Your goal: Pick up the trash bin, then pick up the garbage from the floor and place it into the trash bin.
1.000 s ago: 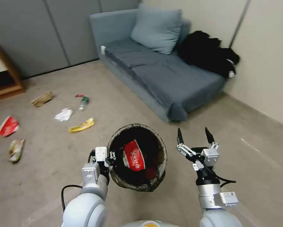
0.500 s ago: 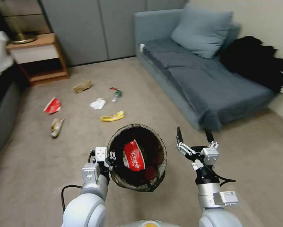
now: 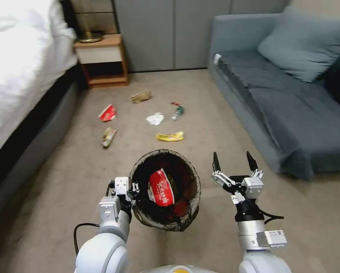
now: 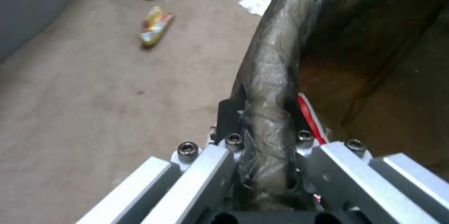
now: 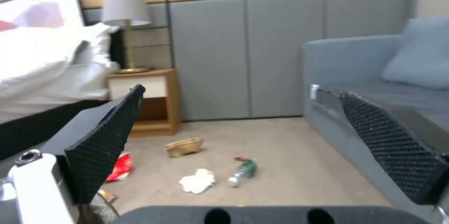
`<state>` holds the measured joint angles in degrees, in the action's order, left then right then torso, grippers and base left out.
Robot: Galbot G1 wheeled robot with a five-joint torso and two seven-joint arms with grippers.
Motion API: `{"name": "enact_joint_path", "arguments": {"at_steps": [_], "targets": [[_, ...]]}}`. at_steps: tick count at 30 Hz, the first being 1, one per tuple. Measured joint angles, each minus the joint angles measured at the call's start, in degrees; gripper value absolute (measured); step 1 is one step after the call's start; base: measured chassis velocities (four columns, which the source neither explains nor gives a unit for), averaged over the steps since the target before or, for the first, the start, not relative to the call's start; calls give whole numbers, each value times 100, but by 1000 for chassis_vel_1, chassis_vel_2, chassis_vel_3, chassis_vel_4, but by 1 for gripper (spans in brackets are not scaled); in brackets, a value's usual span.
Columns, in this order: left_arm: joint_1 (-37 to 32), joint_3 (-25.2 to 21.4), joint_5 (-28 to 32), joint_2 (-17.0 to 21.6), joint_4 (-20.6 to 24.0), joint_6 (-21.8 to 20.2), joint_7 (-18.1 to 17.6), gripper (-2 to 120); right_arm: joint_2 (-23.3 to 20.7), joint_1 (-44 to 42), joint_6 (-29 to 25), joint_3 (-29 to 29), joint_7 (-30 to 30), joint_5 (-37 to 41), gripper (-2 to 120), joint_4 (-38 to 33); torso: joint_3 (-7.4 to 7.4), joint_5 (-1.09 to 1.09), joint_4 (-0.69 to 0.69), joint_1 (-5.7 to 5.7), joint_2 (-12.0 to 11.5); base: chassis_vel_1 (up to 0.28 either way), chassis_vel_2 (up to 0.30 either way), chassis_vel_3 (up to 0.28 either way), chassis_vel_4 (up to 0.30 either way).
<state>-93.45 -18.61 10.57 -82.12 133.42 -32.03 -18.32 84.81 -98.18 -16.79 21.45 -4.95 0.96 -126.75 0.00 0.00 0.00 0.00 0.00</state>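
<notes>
Head view looks forward and down over both arms; left wrist view sits close against the trash bin (image 4: 276, 76) rim; right wrist view faces low across floor, sharing the tissue (image 3: 155, 118) (image 5: 197, 180)

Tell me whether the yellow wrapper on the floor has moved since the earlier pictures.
No. The yellow wrapper lies the same way beside the white tissue and green bottle; the camera turned.

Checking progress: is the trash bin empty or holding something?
Holding something: a crushed red-and-white cup lies inside the trash bin.
</notes>
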Motion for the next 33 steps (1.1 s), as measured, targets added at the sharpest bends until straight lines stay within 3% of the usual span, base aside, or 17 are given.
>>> {"name": "enact_joint_path", "arguments": {"at_steps": [9,33], "targets": [[21,8,-78,0,-120,157,64,0,-2,17,0,18,15,26,100,-8,0,0,0,0,0,82,91,90,84],[34,27,-63,28,-126,164,90,0,20,49,-7,45,53,40,100,7,0,0,0,0,0,0,0,0,0]]}}
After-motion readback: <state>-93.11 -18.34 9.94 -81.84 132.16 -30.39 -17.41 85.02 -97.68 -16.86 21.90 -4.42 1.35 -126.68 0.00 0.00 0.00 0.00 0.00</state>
